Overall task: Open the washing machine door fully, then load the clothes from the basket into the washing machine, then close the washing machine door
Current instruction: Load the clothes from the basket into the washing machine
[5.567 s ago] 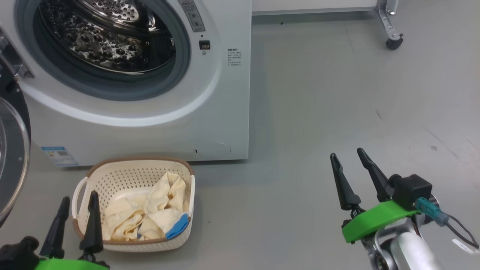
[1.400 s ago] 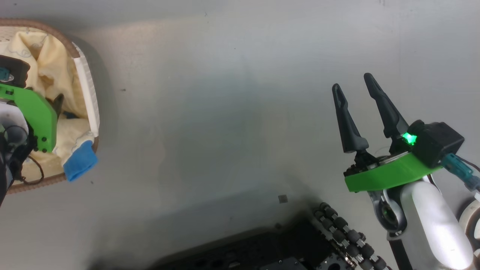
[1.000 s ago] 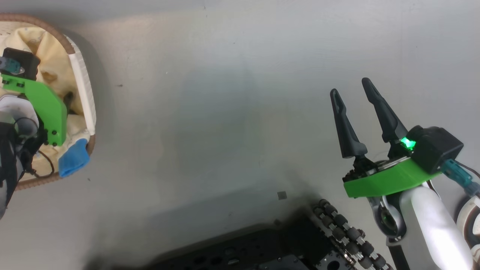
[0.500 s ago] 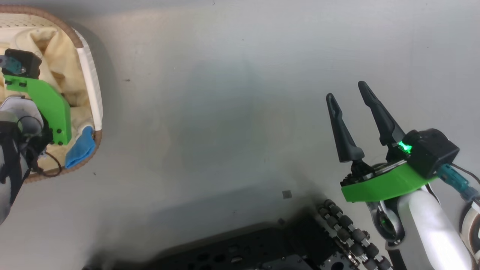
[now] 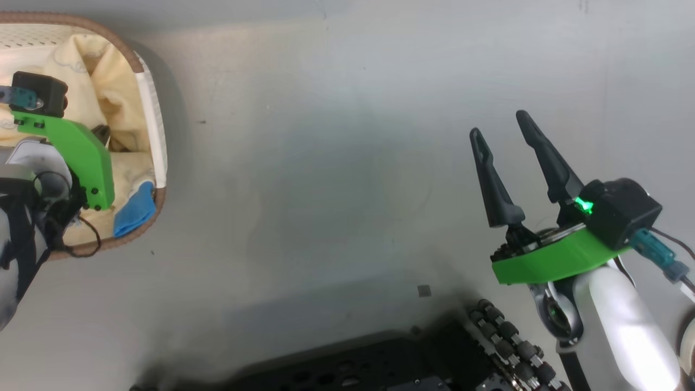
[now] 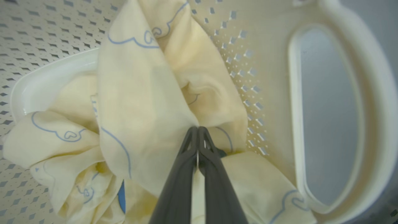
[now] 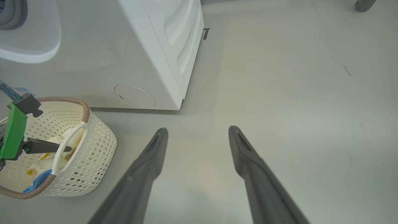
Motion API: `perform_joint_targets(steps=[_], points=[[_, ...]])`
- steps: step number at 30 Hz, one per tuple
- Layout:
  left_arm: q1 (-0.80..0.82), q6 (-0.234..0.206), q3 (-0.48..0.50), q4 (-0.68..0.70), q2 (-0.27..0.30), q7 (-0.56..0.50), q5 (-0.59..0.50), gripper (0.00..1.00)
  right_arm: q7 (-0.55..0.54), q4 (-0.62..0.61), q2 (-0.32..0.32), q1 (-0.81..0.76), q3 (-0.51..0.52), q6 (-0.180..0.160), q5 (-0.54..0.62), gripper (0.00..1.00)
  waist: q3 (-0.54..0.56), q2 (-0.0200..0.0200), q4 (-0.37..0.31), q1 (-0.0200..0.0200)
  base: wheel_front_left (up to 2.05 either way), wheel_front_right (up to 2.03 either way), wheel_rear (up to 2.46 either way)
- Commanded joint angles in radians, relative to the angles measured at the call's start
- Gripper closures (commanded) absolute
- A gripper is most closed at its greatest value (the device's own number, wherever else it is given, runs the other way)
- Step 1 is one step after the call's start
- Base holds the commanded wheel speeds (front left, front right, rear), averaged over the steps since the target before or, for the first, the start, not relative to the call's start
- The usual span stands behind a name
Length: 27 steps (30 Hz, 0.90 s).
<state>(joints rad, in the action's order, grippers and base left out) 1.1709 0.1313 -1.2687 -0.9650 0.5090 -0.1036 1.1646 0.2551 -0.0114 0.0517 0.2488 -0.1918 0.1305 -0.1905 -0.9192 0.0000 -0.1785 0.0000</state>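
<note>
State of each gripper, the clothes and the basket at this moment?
left gripper: shut, pinching a fold of the clothes.
right gripper: open, empty, above the floor.
clothes: crumpled, inside the basket.
basket: upright on the floor, clothes inside.

Each wrist is capped by a green bracket (image 5: 548, 260), on which a black camera block (image 5: 619, 209) with a teal plug (image 5: 657, 255) and dark cable (image 5: 676, 243) is carried; a green lamp (image 5: 583, 205) is lit on the right one. The jaws are made of two tapered dark grey fingers (image 5: 491, 184). The right forearm (image 5: 624, 336) is shelled in glossy white
</note>
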Motion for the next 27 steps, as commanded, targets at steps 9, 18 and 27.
perform_joint_targets(steps=[9, 18, 27], points=[[-0.045, -0.001, 0.0, 0.044, 0.048, 0.092, 0.039, 1.0, 0.007, 0.027, -0.001, 0.013, -0.02, 0.0, 0.023, 0.0, 0.103, 0.0, 0.043, 0.0, 0.0, 0.0, 0.0], [-0.084, -0.001, -0.004, 0.054, 0.042, 0.219, 0.082, 1.0, 0.007, 0.07, -0.001, 0.023, -0.025, 0.0, 0.033, 0.0, 0.199, 0.0, 0.074, 0.0, 0.0, 0.0, 0.0], [-0.121, -0.001, 0.009, 0.056, 0.061, 0.355, 0.086, 1.0, 0.007, 0.11, -0.001, 0.025, -0.025, 0.0, 0.025, 0.0, 0.304, 0.0, 0.098, 0.0, 0.0, 0.0, 0.0]])
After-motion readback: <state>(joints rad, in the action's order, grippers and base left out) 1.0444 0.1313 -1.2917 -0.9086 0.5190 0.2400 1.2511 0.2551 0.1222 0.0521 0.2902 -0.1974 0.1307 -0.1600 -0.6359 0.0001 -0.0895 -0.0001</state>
